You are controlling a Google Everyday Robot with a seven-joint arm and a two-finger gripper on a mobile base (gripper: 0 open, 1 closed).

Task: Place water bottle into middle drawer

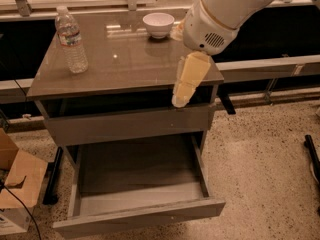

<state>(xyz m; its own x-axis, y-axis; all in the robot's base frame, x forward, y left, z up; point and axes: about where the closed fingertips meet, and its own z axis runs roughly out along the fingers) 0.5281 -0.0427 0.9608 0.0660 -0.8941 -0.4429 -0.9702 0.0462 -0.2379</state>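
Note:
The water bottle [71, 40] stands upright at the front left of the cabinet top [125, 64]; it is clear and ribbed, with a white cap. The middle drawer [140, 216] is pulled out below, and its grey floor is bare. My gripper [180, 99] hangs from the white arm over the right front edge of the cabinet top. It points down and left and holds nothing that I can see. It is well to the right of the bottle and above the drawer's right side.
A white bowl [158, 24] sits at the back of the cabinet top. A flat closed panel [130, 125] lies above the open drawer. A cardboard box [17, 184] stands on the floor at left. A black bar [312, 154] lies on the floor at right.

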